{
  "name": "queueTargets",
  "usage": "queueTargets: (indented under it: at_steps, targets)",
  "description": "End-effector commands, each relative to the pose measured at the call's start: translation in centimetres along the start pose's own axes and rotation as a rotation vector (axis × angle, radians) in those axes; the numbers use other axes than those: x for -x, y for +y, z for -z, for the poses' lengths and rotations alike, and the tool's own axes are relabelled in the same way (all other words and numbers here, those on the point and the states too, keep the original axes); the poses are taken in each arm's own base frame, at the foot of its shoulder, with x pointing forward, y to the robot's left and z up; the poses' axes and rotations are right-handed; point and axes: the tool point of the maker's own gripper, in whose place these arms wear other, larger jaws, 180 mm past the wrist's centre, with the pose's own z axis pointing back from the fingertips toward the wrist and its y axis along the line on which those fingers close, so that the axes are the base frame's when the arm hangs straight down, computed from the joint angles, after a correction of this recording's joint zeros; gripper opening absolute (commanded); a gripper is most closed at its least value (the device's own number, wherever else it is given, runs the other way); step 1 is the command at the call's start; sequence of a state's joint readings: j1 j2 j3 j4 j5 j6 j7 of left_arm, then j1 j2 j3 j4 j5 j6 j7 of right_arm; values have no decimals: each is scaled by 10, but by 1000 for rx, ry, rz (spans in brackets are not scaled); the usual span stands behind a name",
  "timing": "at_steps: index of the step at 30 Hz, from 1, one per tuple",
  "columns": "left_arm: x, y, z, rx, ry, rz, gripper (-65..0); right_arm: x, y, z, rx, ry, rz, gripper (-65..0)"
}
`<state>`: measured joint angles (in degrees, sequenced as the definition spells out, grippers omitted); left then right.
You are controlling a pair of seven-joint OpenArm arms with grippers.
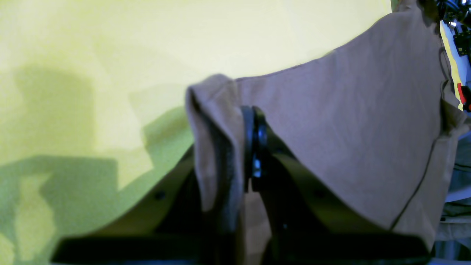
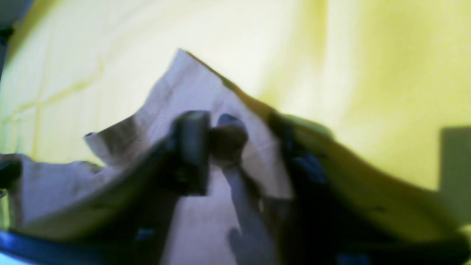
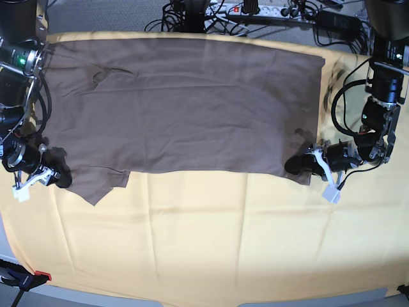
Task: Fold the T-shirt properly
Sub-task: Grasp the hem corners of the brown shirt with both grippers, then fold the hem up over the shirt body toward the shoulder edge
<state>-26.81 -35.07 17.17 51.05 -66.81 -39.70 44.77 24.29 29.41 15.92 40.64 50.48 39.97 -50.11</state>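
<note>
Evidently a lengthwise fold is in hand: the T-shirt (image 3: 185, 105) lies spread on the yellow cloth (image 3: 204, 243) covering the table, its far edge along the cloth's far border and its near edge running roughly across the cloth's middle, with one near corner gripped and the other about to be. To do this step well, my judgement is that the two arms should lift and travel together, at the same height and pace, so the near edge stays taut and straight between them and lands parallel to the shirt's far edge. Slack in the middle would leave a crooked crease, and the soft fabric could slip from a shallow pinch.

The left gripper (image 1: 254, 147) is at the shirt's hem-side near corner; in the left wrist view its dark pads meet with a fold of taupe fabric draped over and between them, so it is clamped on the shirt. The right gripper (image 2: 209, 143) is at the sleeve-side near corner; though that view is blurred, its pads are still closing on the cloth bunched between them.
</note>
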Motion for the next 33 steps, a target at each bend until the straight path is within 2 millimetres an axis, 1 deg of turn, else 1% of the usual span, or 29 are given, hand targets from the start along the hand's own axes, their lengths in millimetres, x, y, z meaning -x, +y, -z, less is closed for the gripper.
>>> queueTargets:
  at_steps: [1, 2, 3, 7, 9, 11, 18, 20, 22, 24, 27, 29, 31, 33]
  targets:
    - [-21, 0, -7, -4, -50, 27, -650, -20, -4, -8, 21, -44, -31, -514]
    - [-21, 1, -7, -5, -50, 28, -650, -23, -6, -9, 31, -62, -39, -593]
    - [-21, 1, -8, -6, -51, 30, -650, -27, -8, -9, 42, -80, -48, -650]
    - [-25, 6, -8, -34, -57, 61, -650, -39, -13, -10, 81, -126, -94, -650]
    - [-29, 8, -9, -52, -78, 81, -650, -43, -13, -10, 96, -126, -116, -650]
    - [-37, 10, -10, -65, -113, 93, -650, -52, -12, -11, 104, -135, -135, -650]
    - [-84, 11, -22, -86, -305, 99, -650, -89, -9, -14, 153, -196, -190, -650]
    - [-97, 11, -23, -97, -344, 121, -650, -101, -10, -16, 184, -221, -208, -650]
    - [-108, 14, -24, -132, -367, 146, -650, -110, -11, -17, 208, -242, -227, -650]
    - [-117, 12, -22, -145, -381, 184, -650, -119, -11, -19, 227, -263, -238, -650]
    - [-124, 9, -19, -150, -390, 214, -650, -130, -8, -21, 231, -286, -254, -650]
    - [-127, 6, -15, -146, -395, 226, -650, -134, -5, -21, 230, -302, -260, -650]
    - [-128, 4, -13, -140, -398, 225, -650, -135, -4, -20, 224, -304, -264, -650]
    - [-127, 0, -11, -122, -393, 236, -650, -131, 2, -18, 191, -287, -290, -650]
